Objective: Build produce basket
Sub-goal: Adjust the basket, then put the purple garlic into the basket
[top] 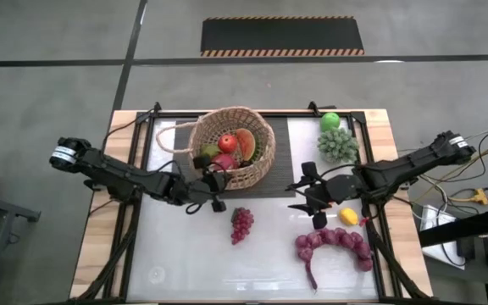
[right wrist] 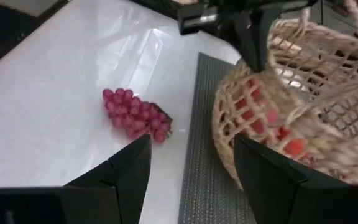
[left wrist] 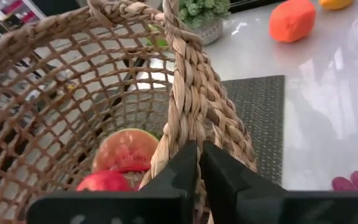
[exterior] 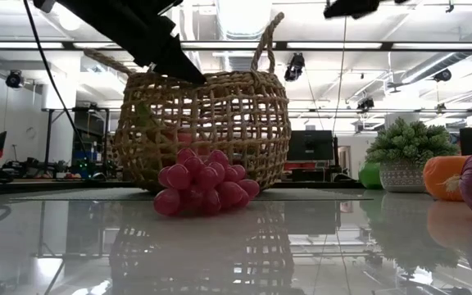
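The white glossy table (top: 185, 254) is carrying a dark woven mat (top: 282, 161), and on that mat the round tan woven wicker basket (top: 231, 148) is sitting upright with its loop handles standing up. Inside it a red apple (top: 227, 141), a watermelon slice (top: 246, 144) and a pink fruit (top: 224, 160) are lying together.

The left arm is reaching in from the left, and the left claw (top: 216, 182) is pinching the near rim of the basket: in the left wrist view its two dark fingers (left wrist: 185, 171) are sitting almost together on either side of the wicker wall. The right arm is reaching in from the right, with the right claw (top: 312, 203) hanging above bare table to the right of the mat, its fingers (right wrist: 123, 171) spread wide and holding nothing.

A long curved string of purple onions (top: 333, 241) is lying near the front right of the table. A spiky grey-green leafy clump (top: 338, 145) is standing at the back right, with a green apple (top: 329, 121) just behind it. A small bunch of reddish-purple grapes (top: 241, 224) is lying on the table just in front of the mat, near the basket. A small yellow lemon (top: 348, 216) is lying just beside the right claw.
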### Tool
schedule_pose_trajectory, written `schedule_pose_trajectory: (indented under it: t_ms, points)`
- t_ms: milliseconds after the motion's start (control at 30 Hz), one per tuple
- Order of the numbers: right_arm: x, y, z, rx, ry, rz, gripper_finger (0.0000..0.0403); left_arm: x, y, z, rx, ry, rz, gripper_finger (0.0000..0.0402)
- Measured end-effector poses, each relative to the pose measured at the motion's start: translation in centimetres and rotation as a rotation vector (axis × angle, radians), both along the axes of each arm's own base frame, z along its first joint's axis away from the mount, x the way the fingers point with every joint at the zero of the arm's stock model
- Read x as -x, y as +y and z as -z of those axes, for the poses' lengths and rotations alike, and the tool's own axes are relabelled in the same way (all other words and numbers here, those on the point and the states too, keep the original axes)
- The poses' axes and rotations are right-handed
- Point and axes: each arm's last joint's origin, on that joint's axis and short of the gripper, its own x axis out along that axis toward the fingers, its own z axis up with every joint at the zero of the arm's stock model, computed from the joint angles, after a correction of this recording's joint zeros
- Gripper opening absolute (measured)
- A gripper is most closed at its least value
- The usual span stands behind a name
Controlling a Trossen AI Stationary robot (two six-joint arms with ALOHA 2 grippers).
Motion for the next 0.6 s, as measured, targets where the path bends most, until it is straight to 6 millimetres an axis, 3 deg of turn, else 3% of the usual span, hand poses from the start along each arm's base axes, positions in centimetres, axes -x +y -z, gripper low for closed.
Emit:
schedule_pose_trajectory:
  t_ms: [233,600]
  points:
    - [-0.2,0.0,2.3,-0.029,-0.049,0.007,0.0214,0.0,0.5,-0.1,-0.031,-0.033,-0.067,0.001]
    - [-0.7,0.2,3.6,-0.19,0.007,0.101,0.0236,-0.2,-0.7,-1.8,-0.014,-0.093,-0.029,0.001]
